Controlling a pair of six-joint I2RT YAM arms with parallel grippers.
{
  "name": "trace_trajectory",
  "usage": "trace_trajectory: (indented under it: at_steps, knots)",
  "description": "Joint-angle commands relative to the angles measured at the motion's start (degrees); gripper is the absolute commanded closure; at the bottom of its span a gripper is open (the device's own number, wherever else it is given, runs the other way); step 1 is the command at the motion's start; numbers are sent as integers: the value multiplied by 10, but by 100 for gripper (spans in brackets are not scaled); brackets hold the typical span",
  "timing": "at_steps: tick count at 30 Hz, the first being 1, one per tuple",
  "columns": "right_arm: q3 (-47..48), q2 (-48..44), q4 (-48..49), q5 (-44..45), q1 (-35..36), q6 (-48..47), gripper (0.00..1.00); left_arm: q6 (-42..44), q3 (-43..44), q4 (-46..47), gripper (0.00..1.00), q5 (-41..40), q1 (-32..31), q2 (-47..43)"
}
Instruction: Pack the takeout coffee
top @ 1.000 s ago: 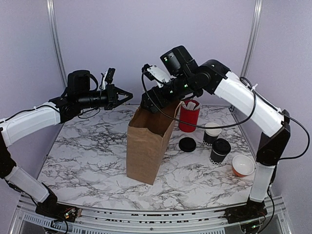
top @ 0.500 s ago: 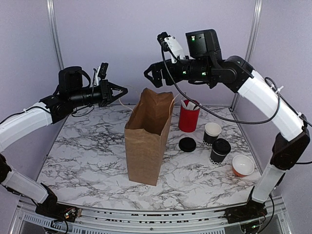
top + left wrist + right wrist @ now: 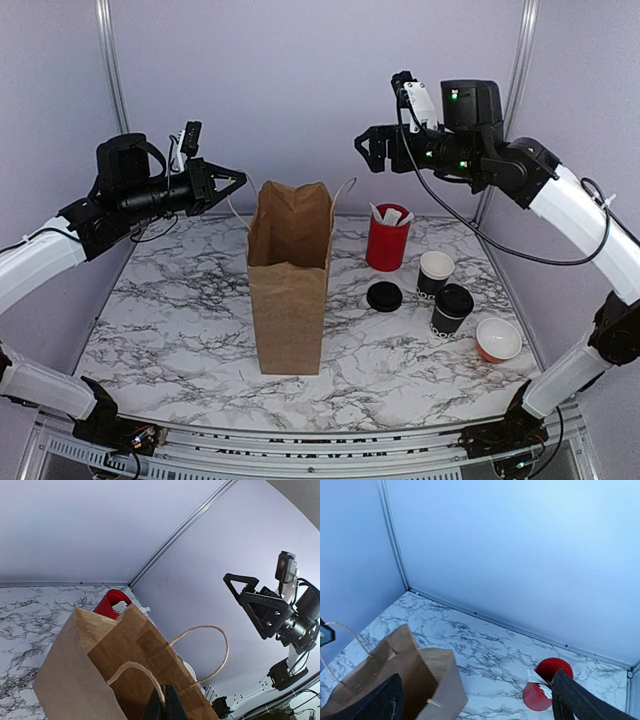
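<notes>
The takeout coffee (image 3: 452, 310), a small black cup with a black lid, stands on the table at the right, apart from both grippers. A brown paper bag (image 3: 290, 285) stands upright and open in the middle. My left gripper (image 3: 236, 182) is level with the bag's top on its left side. In the left wrist view the left gripper (image 3: 162, 707) is shut on the bag's near string handle (image 3: 134, 667). My right gripper (image 3: 372, 150) is open and empty, high above the table to the right of the bag. It also shows open in the right wrist view (image 3: 477, 705).
A twin black cup with a white rim (image 3: 435, 272) stands behind the coffee. A loose black lid (image 3: 384, 296) lies between bag and cups. A red tub of sachets (image 3: 388, 240) stands at the back. An orange bowl (image 3: 498, 340) sits near the right edge.
My right gripper has left the bag's mouth and moved up and to the right. The bag has straightened upright. My left gripper has drawn back a little to the left with the handle.
</notes>
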Motion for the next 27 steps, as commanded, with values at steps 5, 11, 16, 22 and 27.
trace_trajectory:
  at_steps: [5,11,16,22,27]
  knots:
    - [-78,-62,38,5,-25,25,0,5,-31,-24,95,-59,-14,-49]
    - [-119,-76,43,11,-26,32,0,17,-40,-51,80,-97,-15,-77]
    - [-135,-82,42,18,-26,34,0,40,-32,-90,60,-134,-15,-97]
    - [-143,-87,32,40,-26,33,0,63,-32,-119,33,-182,-15,-119]
    - [-148,-88,17,47,-28,38,0,81,-40,-124,1,-213,-14,-142]
